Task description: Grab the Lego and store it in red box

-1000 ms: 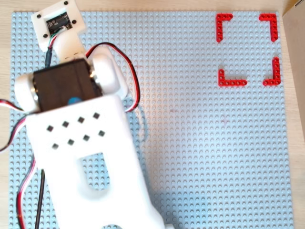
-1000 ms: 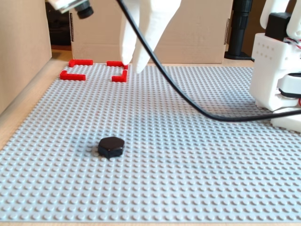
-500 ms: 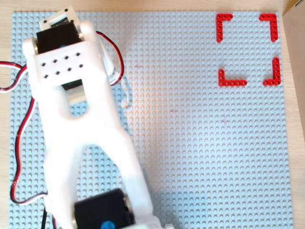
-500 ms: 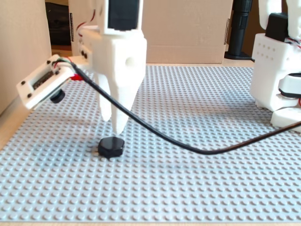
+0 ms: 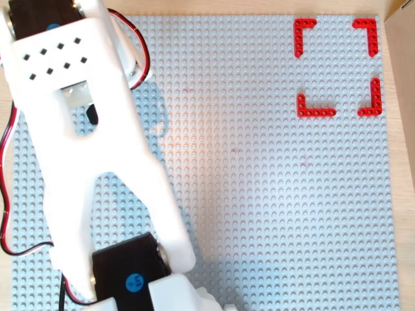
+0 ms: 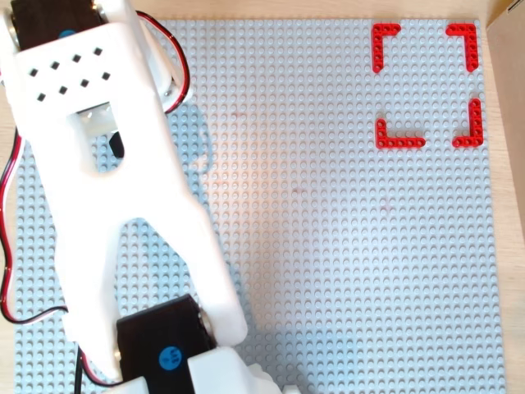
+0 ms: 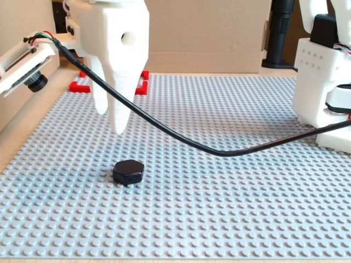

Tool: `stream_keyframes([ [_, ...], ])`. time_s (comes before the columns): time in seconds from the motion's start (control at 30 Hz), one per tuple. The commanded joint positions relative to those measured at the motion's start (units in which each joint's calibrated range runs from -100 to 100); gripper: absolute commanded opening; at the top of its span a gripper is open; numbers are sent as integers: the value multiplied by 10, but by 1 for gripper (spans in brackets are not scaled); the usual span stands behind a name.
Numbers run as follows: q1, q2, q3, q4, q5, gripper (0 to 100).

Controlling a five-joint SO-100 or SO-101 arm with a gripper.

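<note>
The Lego (image 7: 129, 171), a glossy black hexagon, lies on the grey baseplate (image 7: 247, 213) near its front left in the fixed view. My gripper (image 7: 111, 121) hangs above and slightly left of it, clear of it, fingers pointing down with a narrow gap and nothing between them. The red box (image 7: 143, 85) is far behind the gripper. In both overhead views the red box (image 5: 316, 111) (image 6: 399, 141) sits at the top right, empty. My white arm (image 5: 84, 129) (image 6: 107, 164) covers the left side there and hides the gripper and most of the Lego.
A black cable (image 7: 219, 152) sags across the plate from the wrist to the arm's base (image 7: 323, 82) at the right. A cardboard wall (image 7: 208, 33) stands behind the plate. A small camera (image 7: 35, 82) juts in at the left edge.
</note>
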Motion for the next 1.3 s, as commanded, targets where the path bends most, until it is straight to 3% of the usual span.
stream_keyframes([
  [0.0,-17,-49,-4,-2,-9,21],
  [0.3,-33,-7,46,-74,-27,22],
  [0.67,-101,14,47,-85,-48,21],
  [1.27,-90,16,80,-110,-16,22],
])
